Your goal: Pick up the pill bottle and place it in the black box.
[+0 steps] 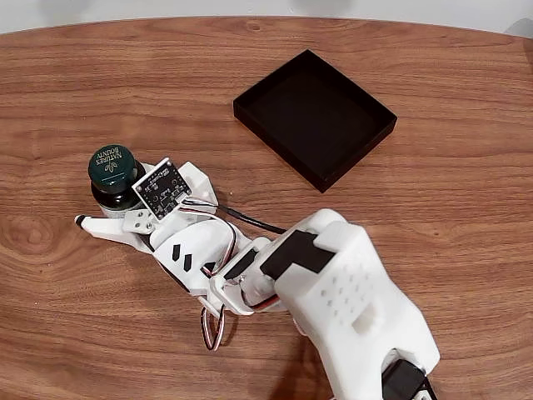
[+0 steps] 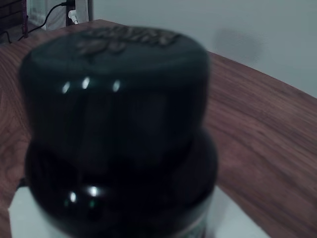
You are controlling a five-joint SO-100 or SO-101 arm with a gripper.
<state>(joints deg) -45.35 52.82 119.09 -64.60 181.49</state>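
The grasp step is in hand: the white arm's jaws [image 1: 107,210] sit around the small dark-green glass pill bottle [image 1: 112,171], upright on the wooden worktop [image 1: 450,208], their closure indiscernible; next, a firm squeeze, then lift toward the shallow matte-black box [image 1: 315,117].

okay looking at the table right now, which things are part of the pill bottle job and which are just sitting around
Part of the job:
- small dark-green glass pill bottle with a lettered screw cap, upright on the table
- shallow square matte-black box, nothing in it
- white two-finger gripper, beside the bottle

Just there:
- small black square circuit board, mounted on the arm
- brown wood-grain table
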